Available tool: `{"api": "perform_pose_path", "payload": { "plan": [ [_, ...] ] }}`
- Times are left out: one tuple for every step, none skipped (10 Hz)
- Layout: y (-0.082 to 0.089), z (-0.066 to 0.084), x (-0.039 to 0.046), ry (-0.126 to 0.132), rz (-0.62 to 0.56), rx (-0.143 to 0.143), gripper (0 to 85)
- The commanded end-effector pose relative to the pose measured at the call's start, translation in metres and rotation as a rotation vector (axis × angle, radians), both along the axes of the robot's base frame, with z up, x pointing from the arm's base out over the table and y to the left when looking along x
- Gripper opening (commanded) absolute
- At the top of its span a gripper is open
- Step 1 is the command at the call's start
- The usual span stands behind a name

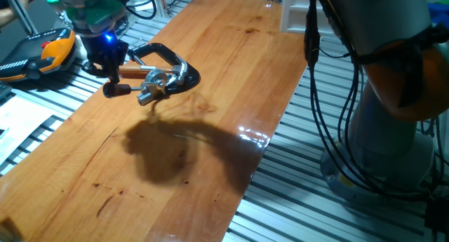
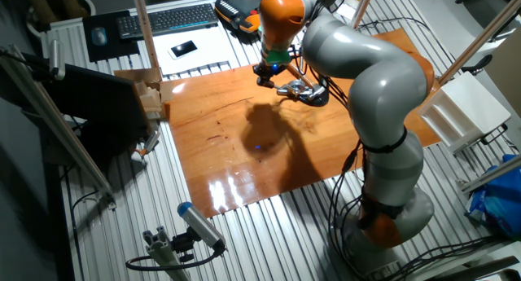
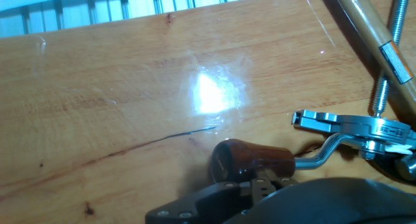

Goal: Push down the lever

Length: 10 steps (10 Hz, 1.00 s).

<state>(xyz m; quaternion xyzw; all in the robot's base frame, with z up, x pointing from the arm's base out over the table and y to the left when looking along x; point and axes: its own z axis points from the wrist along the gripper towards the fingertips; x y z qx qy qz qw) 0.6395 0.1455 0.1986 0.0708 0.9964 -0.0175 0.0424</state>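
Note:
The lever shows best in the hand view: a reddish-brown knob [image 3: 250, 160] on a thin bent metal rod [image 3: 318, 158], hinged on a chrome base [image 3: 351, 126]. It stands well above the table. My gripper [image 3: 260, 188] sits right over the knob at the bottom edge, its dark fingers together and holding nothing. In one fixed view the gripper [image 1: 112, 78] hangs just above the dark knob [image 1: 116, 90], left of the chrome base [image 1: 158, 81]. In the other fixed view the gripper [image 2: 266, 76] is at the table's far side.
A black C-shaped clamp [image 1: 174, 59] with a threaded rod [image 3: 390, 49] is next to the base, above the wooden table [image 1: 210, 144]. A tan wooden handle [image 3: 367, 36] lies beside it. An orange-and-black device [image 1: 49, 52] sits off the table's left. Cables and the arm's base [image 1: 393, 130] stand right.

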Motion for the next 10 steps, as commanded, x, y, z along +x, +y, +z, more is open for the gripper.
{"api": "perform_pose_path", "payload": {
  "plan": [
    [0.001,-0.003,0.0006,0.002,0.001,0.0,0.0],
    [0.002,-0.008,0.0019,0.002,0.006,0.001,0.0],
    [0.002,-0.014,0.0037,0.001,0.009,0.007,0.0],
    [0.002,-0.02,0.0049,-0.002,0.011,0.008,0.0],
    [0.004,-0.024,0.0053,-0.004,0.009,0.01,0.0],
    [0.007,-0.027,0.0049,-0.004,0.006,0.009,0.0],
    [0.011,-0.031,0.0039,-0.009,-0.001,0.006,0.0],
    [0.015,-0.035,0.0031,-0.012,-0.004,0.003,0.0],
    [0.017,-0.039,0.0025,-0.014,-0.004,0.0,0.0],
    [0.019,-0.042,0.0018,-0.018,-0.007,0.004,0.0]
  ]
}}
